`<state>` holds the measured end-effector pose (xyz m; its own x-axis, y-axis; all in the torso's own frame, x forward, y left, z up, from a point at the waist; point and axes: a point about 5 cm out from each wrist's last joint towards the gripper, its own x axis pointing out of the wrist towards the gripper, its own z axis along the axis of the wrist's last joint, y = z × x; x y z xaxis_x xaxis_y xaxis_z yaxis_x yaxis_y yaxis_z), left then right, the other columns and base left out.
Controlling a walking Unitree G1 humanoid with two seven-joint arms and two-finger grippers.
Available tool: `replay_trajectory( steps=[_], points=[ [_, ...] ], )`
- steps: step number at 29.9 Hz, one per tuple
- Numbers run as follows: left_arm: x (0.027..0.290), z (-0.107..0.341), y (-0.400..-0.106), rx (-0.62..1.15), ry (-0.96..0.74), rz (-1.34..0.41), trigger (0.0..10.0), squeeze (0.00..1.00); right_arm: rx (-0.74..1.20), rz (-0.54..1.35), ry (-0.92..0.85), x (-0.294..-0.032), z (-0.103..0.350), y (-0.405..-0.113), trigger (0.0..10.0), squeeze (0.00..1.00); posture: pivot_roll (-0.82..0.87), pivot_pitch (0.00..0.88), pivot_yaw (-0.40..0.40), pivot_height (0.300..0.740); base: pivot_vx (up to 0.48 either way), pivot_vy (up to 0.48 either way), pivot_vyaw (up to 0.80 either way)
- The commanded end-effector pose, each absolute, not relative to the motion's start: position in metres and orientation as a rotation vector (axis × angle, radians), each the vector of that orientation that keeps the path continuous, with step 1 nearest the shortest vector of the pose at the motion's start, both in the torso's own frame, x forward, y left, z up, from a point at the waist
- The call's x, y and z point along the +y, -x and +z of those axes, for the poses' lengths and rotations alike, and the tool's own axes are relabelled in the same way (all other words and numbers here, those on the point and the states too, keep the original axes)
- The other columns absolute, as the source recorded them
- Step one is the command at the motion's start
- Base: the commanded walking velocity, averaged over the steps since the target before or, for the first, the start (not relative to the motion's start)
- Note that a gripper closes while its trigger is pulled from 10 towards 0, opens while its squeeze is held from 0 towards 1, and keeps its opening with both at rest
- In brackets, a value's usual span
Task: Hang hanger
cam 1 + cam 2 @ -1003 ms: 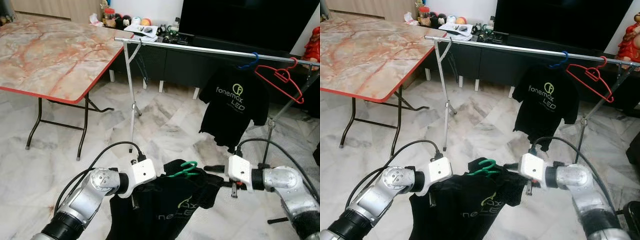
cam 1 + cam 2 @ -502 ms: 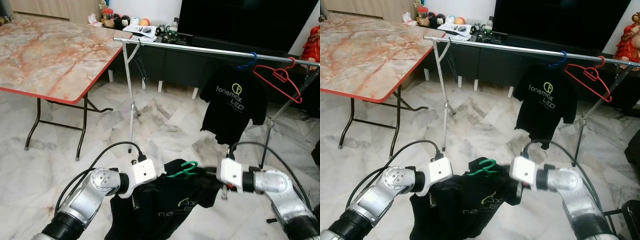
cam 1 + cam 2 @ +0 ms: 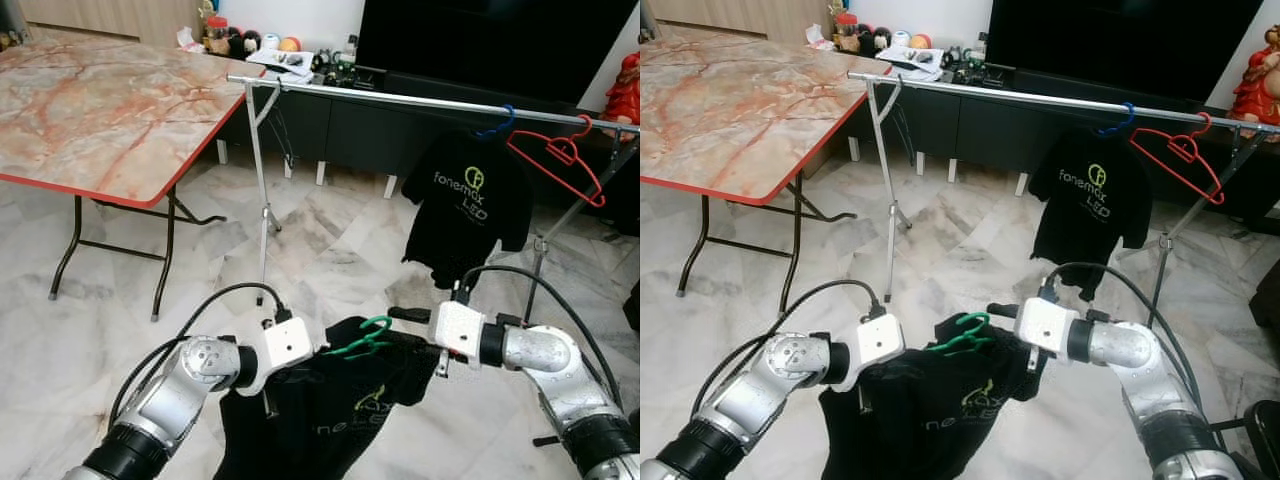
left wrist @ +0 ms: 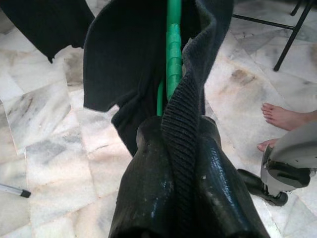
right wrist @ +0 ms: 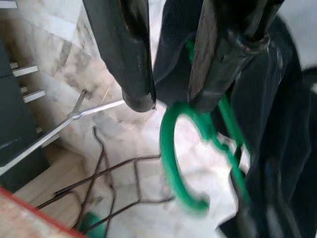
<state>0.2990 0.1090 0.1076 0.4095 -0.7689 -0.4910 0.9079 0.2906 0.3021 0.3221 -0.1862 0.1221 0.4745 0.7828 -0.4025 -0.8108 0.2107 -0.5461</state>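
Green hanger [image 3: 366, 338] w/ black tee [image 3: 340, 420] held low.
Your left gripper [image 4: 184, 148] was clamped on the tee's shoulder; right gripper [image 5: 171, 101] fingers apart by hook.

So the right gripper [image 3: 400, 316] is now pulled in close to the green hanger [image 3: 366, 338], its jaws apart right by the hook; a second ago it sat only slightly farther to the right. The black shirt [image 3: 330, 420] bunches up a bit more under that arm.
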Motion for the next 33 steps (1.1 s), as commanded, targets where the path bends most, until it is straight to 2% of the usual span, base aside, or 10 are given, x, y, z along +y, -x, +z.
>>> replay_trajectory(
  steps=[1, 9, 15, 17, 20, 25, 33],
  points=[
    [0.106, 0.110, -0.299, 0.258, -0.593, -1.149, 10.0, 0.00, 0.053, 1.105, 0.834, -0.191, 0.123, -0.323, 10.0, 0.00, 0.08, 0.075, -0.115, 0.740, 0.000, 0.000, 0.00],
    [0.106, 0.111, -0.299, 0.263, -0.594, -1.153, 10.0, 0.00, 0.027, 1.082, 0.929, -0.190, 0.120, -0.325, 10.0, 0.00, 0.09, 0.075, -0.114, 0.740, 0.000, 0.000, 0.00],
    [0.106, 0.111, -0.298, 0.265, -0.595, -1.155, 10.0, 0.00, -0.092, 1.000, 0.962, -0.183, 0.129, -0.332, 10.0, 0.00, 0.09, 0.074, -0.114, 0.740, 0.000, 0.000, 0.00],
    [0.106, 0.111, -0.299, 0.265, -0.596, -1.155, 10.0, 0.00, -0.118, 1.021, 1.038, -0.180, 0.128, -0.332, 10.0, 0.00, 0.09, 0.073, -0.112, 0.740, 0.000, 0.000, 0.00],
    [0.107, 0.111, -0.299, 0.266, -0.596, -1.155, 10.0, 0.00, -0.128, 1.048, 1.042, -0.177, 0.126, -0.330, 10.0, 0.00, 0.09, 0.075, -0.114, 0.740, 0.000, 0.000, 0.00],
    [0.107, 0.111, -0.299, 0.266, -0.594, -1.152, 10.0, 0.00, -0.054, 1.199, 1.087, -0.174, 0.108, -0.319, 10.0, 0.00, 0.09, 0.077, -0.115, 0.740, 0.000, 0.000, 0.00],
    [0.107, 0.110, -0.298, 0.267, -0.594, -1.152, 10.0, 0.00, -0.011, 1.186, 1.209, -0.180, 0.099, -0.320, 10.0, 0.00, 0.09, 0.077, -0.115, 0.740, 0.000, 0.000, 0.00]
  ],
)
